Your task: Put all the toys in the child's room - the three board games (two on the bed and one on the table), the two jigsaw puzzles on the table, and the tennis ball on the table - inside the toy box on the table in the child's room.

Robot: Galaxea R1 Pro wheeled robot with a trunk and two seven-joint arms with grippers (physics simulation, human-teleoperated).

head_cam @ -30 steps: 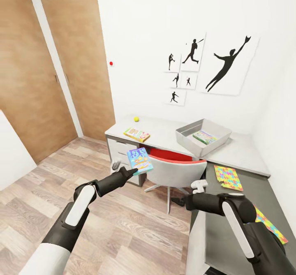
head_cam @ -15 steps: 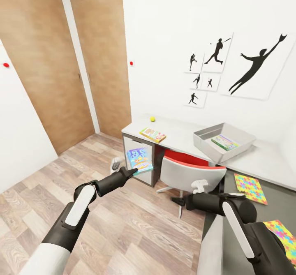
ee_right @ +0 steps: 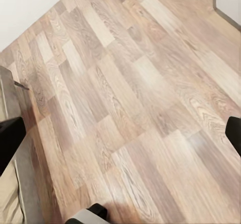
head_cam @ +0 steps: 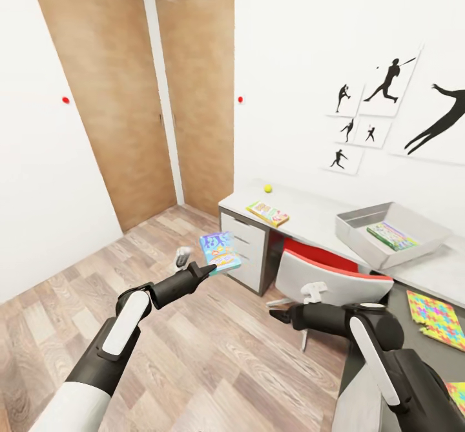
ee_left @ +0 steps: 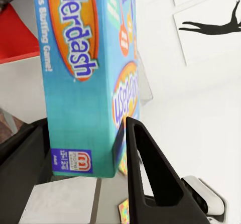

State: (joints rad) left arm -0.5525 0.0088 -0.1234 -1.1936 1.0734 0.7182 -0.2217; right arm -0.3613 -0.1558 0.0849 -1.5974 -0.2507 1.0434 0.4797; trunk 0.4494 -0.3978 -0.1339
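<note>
Carrying stage: the left gripper (head_cam: 208, 268) holds the blue board game (head_cam: 219, 252) above the wood floor, its fingers (ee_left: 145, 179) clamped on the box's near edge. The right gripper (head_cam: 276, 316) hangs empty, fingers spread. Next, likely a turn left toward the doors, away from the toy box (head_cam: 361, 238).

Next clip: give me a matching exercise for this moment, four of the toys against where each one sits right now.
Things:
1. blue flat game box
2. white-green flat game box
3. yellow-green and red flat game box
4. small yellow-green tennis ball

Places:
A. inside the light grey toy box
B. on the light grey desk top, close to the wall
C. clamped in the left gripper
D. lying flat on the desk top, nearer its front edge

Pairs: 1-C, 2-A, 3-D, 4-B
</note>
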